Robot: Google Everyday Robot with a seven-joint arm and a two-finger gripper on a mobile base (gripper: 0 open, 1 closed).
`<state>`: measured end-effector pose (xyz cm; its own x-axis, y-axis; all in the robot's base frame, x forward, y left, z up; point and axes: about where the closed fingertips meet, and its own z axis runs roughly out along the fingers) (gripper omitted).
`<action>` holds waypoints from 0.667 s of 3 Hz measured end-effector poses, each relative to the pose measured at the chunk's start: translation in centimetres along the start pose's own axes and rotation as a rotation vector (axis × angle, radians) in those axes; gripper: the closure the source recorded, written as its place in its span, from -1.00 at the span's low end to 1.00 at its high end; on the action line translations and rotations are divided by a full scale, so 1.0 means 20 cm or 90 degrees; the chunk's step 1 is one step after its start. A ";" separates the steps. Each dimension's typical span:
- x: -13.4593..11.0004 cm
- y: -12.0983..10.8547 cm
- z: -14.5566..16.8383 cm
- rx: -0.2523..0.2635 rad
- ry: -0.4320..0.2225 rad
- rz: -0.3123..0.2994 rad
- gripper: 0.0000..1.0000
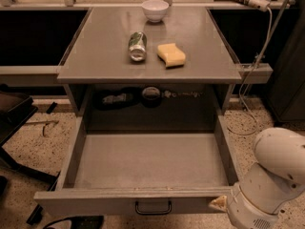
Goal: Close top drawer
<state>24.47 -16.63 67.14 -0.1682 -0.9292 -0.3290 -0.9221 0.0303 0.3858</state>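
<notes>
One wide, shallow grey metal top drawer [95, 205] stands pulled fully out from under the grey metal worktop [100, 56], its flat front panel nearest the camera. The small dark loop handle [153, 207] sits at the centre of that front panel. The front part of the drawer interior shows only its bare grey floor.

The white, rounded robot arm [274, 175] is just outside the drawer's right front corner. The claw [219, 203] shows as a tan tip at the arm's lower end, at or just beside the right end of the drawer front, well to the right of the handle. Whether it touches the panel cannot be determined, but it is open.

Above and behind the drawer, the worktop carries three items: a green-and-silver drink can [137, 46] lying on its side, a yellow rectangular sponge [171, 54] just right of the can, and a small white bowl [155, 9] farthest from the drawer. Several dark objects [119, 99] lie inside the drawer, at its shaded back. Speckled terrazzo floor [33, 151] extends to the left of the drawer.
</notes>
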 end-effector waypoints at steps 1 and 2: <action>0.03 -0.08 0.02 0.005 -0.009 0.003 -1.00; 0.04 -0.16 0.00 0.017 -0.012 0.003 -1.00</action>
<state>27.20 -17.43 65.58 -0.1784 -0.9221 -0.3432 -0.9303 0.0445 0.3641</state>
